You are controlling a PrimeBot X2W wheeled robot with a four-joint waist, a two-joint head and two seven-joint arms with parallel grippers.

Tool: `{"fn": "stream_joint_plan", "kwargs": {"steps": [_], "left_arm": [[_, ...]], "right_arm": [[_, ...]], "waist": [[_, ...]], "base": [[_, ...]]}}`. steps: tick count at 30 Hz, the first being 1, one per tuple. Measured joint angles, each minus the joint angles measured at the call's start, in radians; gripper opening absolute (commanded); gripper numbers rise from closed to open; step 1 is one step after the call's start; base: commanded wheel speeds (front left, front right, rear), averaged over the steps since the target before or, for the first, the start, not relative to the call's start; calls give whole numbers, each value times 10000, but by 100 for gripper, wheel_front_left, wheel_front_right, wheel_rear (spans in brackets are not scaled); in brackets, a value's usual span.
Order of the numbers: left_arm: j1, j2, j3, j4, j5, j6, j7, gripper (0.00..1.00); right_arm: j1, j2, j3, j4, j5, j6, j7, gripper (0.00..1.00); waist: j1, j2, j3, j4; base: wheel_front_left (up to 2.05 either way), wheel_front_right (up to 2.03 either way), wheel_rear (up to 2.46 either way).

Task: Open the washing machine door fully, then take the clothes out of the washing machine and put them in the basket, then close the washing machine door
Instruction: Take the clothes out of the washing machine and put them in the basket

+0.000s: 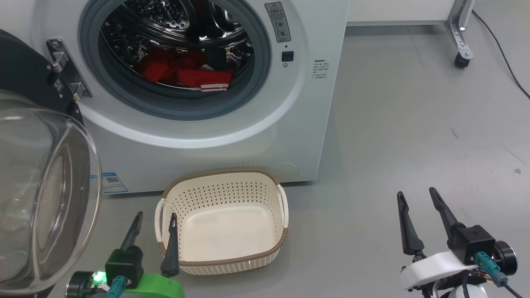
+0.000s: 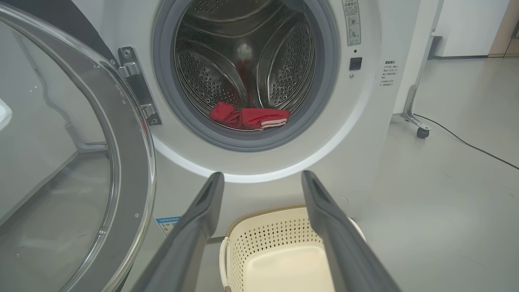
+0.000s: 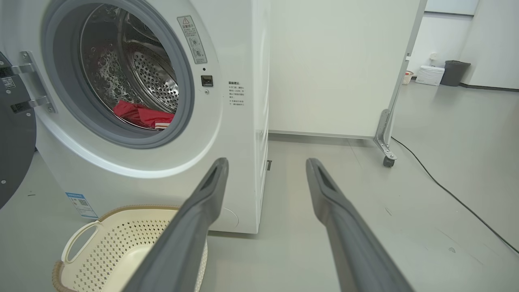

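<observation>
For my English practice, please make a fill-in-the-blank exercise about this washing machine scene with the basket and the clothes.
1. The bright red clothes with white stripes lie in the steel ____ of the big white washing machine.
2. The cream perforated plastic basket on the grey floor is ____.
3. The round black-rimmed glass door stands ____.
4. The left claw and right claw both hold ____.
Missing words: drum; empty; open; nothing.

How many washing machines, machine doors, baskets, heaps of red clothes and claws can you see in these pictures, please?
Washing machine: 1
Washing machine door, swung open: 1
Basket, nothing in it: 1
Heap of red clothes, garments not told apart: 1
Claws: 2, the left claw and the right claw, both open
Total: 6
</observation>
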Motion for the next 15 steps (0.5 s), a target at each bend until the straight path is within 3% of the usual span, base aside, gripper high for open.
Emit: {"fn": "stream_joint_plan", "kwargs": {"steps": [15], "left_arm": [[-1,0,-27,36,-8,2,0,100]], "right_arm": [[0,4,4,25,0,0,0,100]], "waist": [[0,0,-84,50]], "base": [[62,-62,0]]}}
